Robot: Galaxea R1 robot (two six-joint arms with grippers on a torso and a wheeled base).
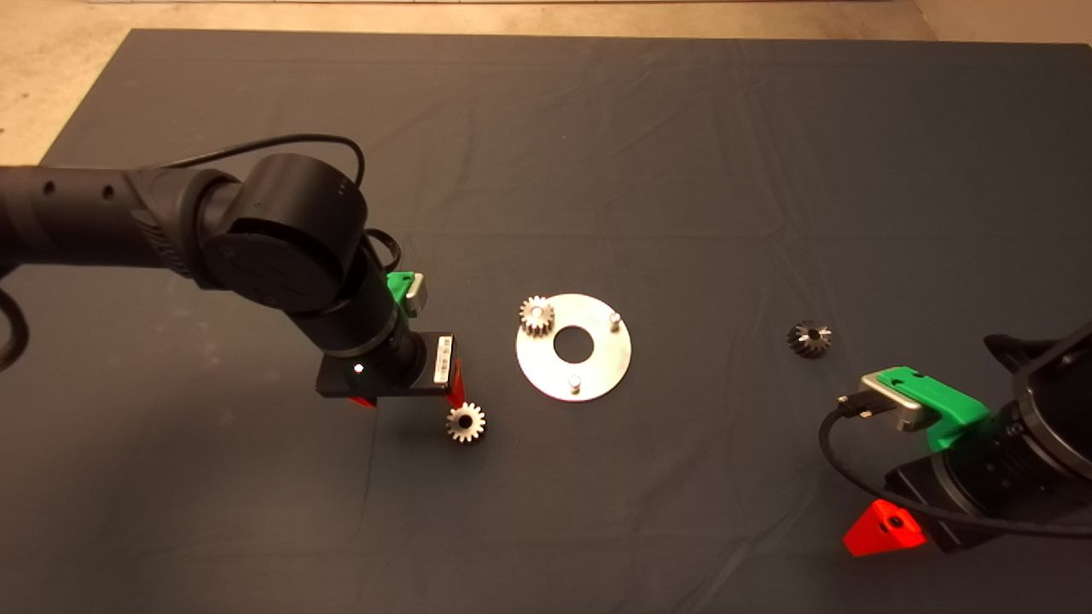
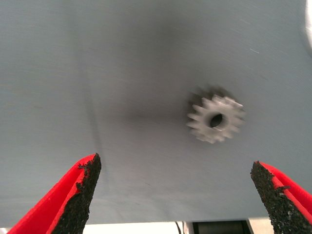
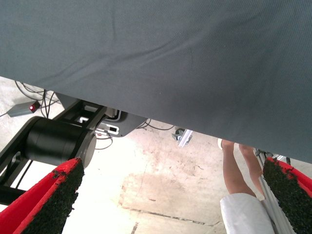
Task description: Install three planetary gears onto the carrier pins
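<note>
1. A dark grey mat (image 1: 597, 128) covered the counter.
2. The flat round silver plate (image 1: 597, 375) held one bright toothed gear (image 1: 537, 315) on a pin — two silvery pins (image 1: 613, 319) stood bare.
3. The left gripper (image 1: 414, 401) hovered beside a second bright gear (image 1: 466, 422), jaws released.
4. The darker gear (image 1: 809, 338) lay apart; the right gripper (image 3: 170, 200) waited at the mat's lower right edge, jaws released.

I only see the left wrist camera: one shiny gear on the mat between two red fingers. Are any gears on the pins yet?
Observer: Yes, one. A silvery gear sits on a pin of the plate.
Operator: How many pins are bare?
Observer: Two, the far pin and the near pin.
Operator: Where's the third gear?
Observer: The dark gear lies on the mat, right of the plate.
Operator: Is the other arm helping?
Observer: No, the right gripper waits open at the lower right edge.
</note>
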